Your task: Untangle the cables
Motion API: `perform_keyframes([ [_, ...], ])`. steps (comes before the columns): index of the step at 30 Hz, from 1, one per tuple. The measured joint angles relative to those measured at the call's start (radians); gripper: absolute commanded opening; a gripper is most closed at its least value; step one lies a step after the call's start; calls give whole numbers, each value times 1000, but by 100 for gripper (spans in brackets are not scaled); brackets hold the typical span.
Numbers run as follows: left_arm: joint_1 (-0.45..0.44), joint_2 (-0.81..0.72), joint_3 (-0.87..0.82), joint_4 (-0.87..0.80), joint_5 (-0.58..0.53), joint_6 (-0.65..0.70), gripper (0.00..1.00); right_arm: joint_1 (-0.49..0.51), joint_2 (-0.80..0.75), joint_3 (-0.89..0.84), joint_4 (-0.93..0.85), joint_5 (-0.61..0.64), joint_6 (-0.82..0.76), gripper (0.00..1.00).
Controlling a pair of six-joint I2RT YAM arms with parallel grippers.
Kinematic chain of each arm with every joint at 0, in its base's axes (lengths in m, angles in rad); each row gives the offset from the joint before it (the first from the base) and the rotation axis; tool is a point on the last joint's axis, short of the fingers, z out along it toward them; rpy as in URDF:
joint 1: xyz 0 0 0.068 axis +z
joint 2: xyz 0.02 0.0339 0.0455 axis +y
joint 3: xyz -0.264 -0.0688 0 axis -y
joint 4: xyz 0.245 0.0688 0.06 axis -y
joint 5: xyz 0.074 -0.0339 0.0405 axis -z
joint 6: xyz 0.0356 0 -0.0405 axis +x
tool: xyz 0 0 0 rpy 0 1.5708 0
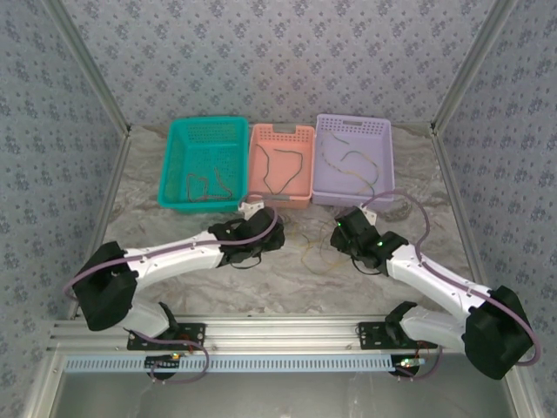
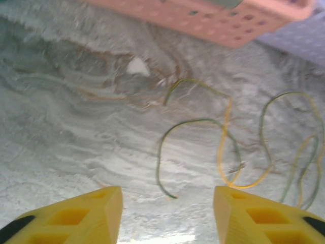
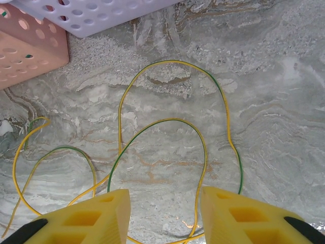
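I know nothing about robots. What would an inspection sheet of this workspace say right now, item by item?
Surface: marbled grey table.
Job's things: green-yellow wires lie in loose loops on the table between the arms; other thin wires lie in the teal basket, pink basket and lavender basket.
Clutter: one small white scrap on the table.
Grippers: left gripper and right gripper are both open above the table, holding nothing.
Cables: purple-grey arm cables run along both arms.
Surroundings: patterned wall panels.
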Motion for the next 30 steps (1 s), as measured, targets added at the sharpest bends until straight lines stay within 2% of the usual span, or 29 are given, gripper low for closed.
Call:
perform_keyframes([
  [2,4,15,-51,36,44,-42,66,2,5,2,0,0,-6,42],
  [9,19,109,-115,224,147,-230,64,4,14,16,1,0,-21,41],
  [15,26,166,-159,399,175,-398,53,5,16,23,2,0,-31,41],
  [18,32,188,-166,442,179,-448,40,7,26,31,5,0,-34,40],
  [22,37,206,-167,488,182,-483,3,8,47,53,11,-1,-53,43],
  [25,35,204,-175,501,170,-499,0,8,108,103,28,-17,-89,46],
  [30,35,148,-238,489,138,-502,0,28,322,266,53,-54,-148,48],
])
